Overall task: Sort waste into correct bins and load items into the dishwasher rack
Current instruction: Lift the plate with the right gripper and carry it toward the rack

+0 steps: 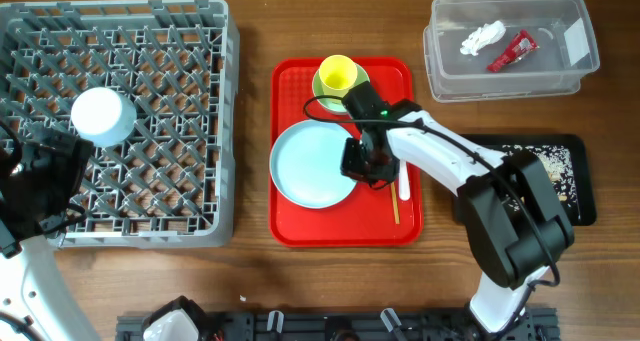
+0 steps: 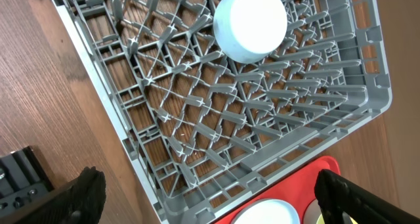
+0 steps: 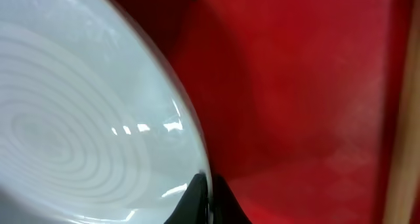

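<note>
Right gripper [image 1: 361,165] pinches the pale-blue plate [image 1: 310,166] by its right rim on the red tray [image 1: 345,228]; plate looks rigid, slick, light, so this thin-edge grip could slip.

Rack [image 1: 120,121]: pegs bare over most of the grid. One upturned bowl [image 1: 103,116] blocks the left-middle.
Strip of tabletop [image 1: 252,131] between rack and red tray [image 1: 340,226]: open front to back.
Red tray: plate [image 1: 305,166] fills the left half and cup [image 1: 337,76] the back edge. Right arm [image 1: 440,156] slants in over the right side, with fork [image 1: 404,186] and chopsticks [image 1: 394,206] close below it.
Tabletop behind the tray, left of the tub [image 1: 510,61]: open.
</note>
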Motion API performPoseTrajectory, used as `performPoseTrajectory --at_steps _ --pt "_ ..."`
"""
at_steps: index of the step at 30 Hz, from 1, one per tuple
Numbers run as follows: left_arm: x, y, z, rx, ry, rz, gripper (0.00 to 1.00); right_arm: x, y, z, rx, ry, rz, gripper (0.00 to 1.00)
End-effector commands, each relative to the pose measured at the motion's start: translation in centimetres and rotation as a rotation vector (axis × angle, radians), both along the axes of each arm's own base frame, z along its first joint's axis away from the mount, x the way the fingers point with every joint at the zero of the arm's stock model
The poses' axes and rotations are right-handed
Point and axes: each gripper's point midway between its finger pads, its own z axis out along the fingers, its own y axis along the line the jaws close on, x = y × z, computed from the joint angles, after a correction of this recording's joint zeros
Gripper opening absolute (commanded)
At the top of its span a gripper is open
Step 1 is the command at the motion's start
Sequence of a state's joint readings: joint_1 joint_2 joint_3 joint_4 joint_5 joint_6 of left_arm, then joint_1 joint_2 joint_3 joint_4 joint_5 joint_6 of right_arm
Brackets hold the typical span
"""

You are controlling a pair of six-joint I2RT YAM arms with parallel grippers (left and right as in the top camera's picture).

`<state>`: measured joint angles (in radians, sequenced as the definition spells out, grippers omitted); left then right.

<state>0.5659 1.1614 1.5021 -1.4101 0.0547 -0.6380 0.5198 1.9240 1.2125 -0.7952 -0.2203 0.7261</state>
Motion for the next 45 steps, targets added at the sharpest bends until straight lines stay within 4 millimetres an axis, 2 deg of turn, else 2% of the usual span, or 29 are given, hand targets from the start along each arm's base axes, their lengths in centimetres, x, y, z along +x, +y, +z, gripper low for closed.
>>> performPoseTrajectory --at_steps 1,3,4,9,11,16,20,24,27,30,34,37,39,41,45 --pt "0.1 0.1 0.1 -0.008 -0.004 0.001 1.00 1.4 1.6 5.2 0.131 -0.112 0.069 0.04" --pt "0.1 0.1 0.1 -0.008 -0.004 0.001 1.00 1.9 1.8 7.6 0.164 -0.173 0.076 0.04" --pt "0.1 0.1 0.1 -0.008 -0.004 0.001 1.00 2.3 2.0 10.0 0.194 -0.242 0.093 0.04" --pt "0.1 0.1 0.1 -0.008 -0.004 0.001 1.00 3.2 2.5 15.6 0.274 -0.399 0.094 0.04" --pt "0.0 0.0 0.0 -0.010 -0.001 0.001 1.00 3.8 2.9 16.8 0.305 -0.435 0.062 0.04" --pt "0.0 0.0 0.0 -0.013 0.002 0.001 1.00 7.2 6.0 21.1 0.485 -0.603 0.003 0.04" --pt "-0.1 -0.1 -0.1 -0.016 0.005 0.001 1.00 9.8 6.4 23.7 0.538 -0.715 -0.128 0.05" --pt "0.3 -0.9 -0.1 -0.056 -0.017 -0.024 1.00 10.7 8.3 25.9 0.620 -0.783 -0.162 0.05" --pt "0.9 -1.9 0.1 -0.105 -0.050 -0.057 1.00 11.3 10.7 27.3 0.655 -0.807 -0.172 0.05" --pt "0.9 -1.9 0.1 -0.103 -0.049 -0.060 1.00 11.7 13.0 27.4 0.656 -0.801 -0.149 0.05" --pt "0.9 -1.8 0.1 -0.100 -0.047 -0.057 1.00 12.6 17.6 25.7 0.626 -0.749 -0.093 0.05" --pt "0.6 -1.5 0.0 -0.084 -0.035 -0.046 1.00 13.1 19.7 25.0 0.621 -0.753 -0.066 0.05" --pt "0.5 -1.5 -0.1 -0.084 -0.030 -0.044 1.00 13.2 20.6 23.7 0.602 -0.736 -0.074 0.04" --pt "0.5 -1.5 -0.1 -0.085 -0.029 -0.045 1.00 12.9 21.6 21.4 0.590 -0.692 -0.088 0.05" --pt "0.5 -1.5 -0.1 -0.086 -0.027 -0.044 1.00 11.7 25.3 17.4 0.644 -0.607 -0.039 0.05"
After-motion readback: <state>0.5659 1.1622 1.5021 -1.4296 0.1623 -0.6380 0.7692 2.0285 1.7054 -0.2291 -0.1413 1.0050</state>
